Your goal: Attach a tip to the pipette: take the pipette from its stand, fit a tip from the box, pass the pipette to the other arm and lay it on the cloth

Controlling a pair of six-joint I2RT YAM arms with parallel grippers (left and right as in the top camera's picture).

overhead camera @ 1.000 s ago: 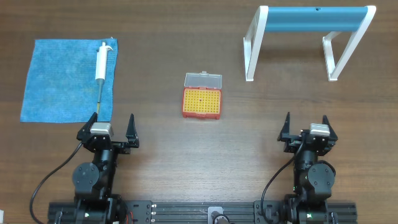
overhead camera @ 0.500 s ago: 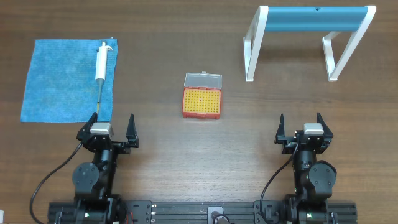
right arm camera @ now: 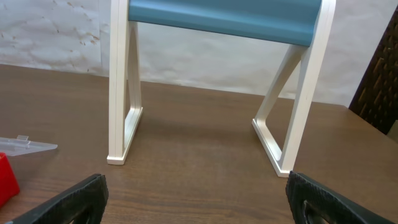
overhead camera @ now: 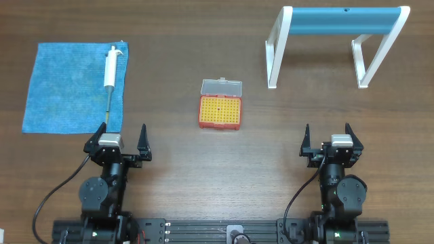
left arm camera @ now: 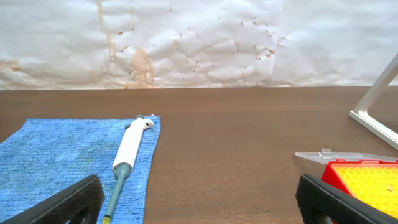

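Pipette (top view): one, white [overhead camera: 109,68], lying on the blue cloth [overhead camera: 64,88] near its right edge. Yellow-tipped end points toward the left arm's base and reaches the cloth's near edge.
Tip box (top view): one [overhead camera: 220,112], mid-surface [overhead camera: 203,169]. Clear lid is folded back on the far side, and the orange body holds a grid of yellow tips, too small to count.
Stand (top view): one [overhead camera: 339,24], white legs and blue top bar, far right, well apart from the box.
Hands (top view): two. Left hand [overhead camera: 116,137] is just beside the cloth's near right corner, fingers apart, holding nothing. Right hand [overhead camera: 328,133] is close to its base, fingers apart, holding nothing.
Left wrist view: pipette on the cloth, head end farthest from the camera. Box's open lid and an orange corner with yellow tips are in view. Own fingers are spread wide.
Right wrist view: stand's white legs upright on the surface, blue bar across them. Clear lid edge and a red box corner are in view. Own fingers are spread wide.
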